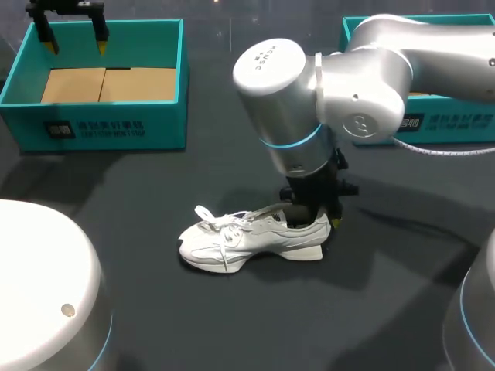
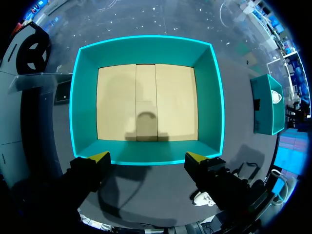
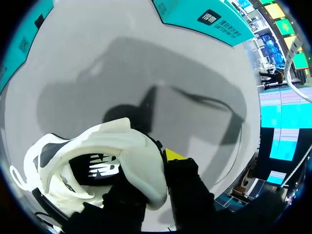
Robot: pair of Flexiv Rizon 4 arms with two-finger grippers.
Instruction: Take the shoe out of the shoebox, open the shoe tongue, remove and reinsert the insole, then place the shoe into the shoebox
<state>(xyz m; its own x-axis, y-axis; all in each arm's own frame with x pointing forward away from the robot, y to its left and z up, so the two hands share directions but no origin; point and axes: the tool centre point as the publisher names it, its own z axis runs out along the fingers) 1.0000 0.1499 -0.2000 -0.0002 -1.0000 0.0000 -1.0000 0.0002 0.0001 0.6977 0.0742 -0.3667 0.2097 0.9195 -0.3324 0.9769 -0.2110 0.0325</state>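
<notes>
Left tool (image 1: 75,42) (image 2: 147,158): wide open, holding nothing, hanging above the teal shoebox's (image 1: 104,127) (image 2: 209,97) near rim.
Shoebox: right under and ahead of that tool, only a cardboard floor inside.
Label (image 1: 97,129): dark patch and dark print on the front wall, too small to read.
Right tool (image 1: 313,212) (image 3: 146,165): clamped on the white sneaker's (image 1: 247,239) (image 3: 112,139) heel, 1 finger (image 3: 173,155) outside, the other inside.
Insole (image 3: 92,170): dark, with a white logo.
Room: bare surface (image 1: 232,325) all round the sneaker; second teal box (image 1: 448,124) well behind.
</notes>
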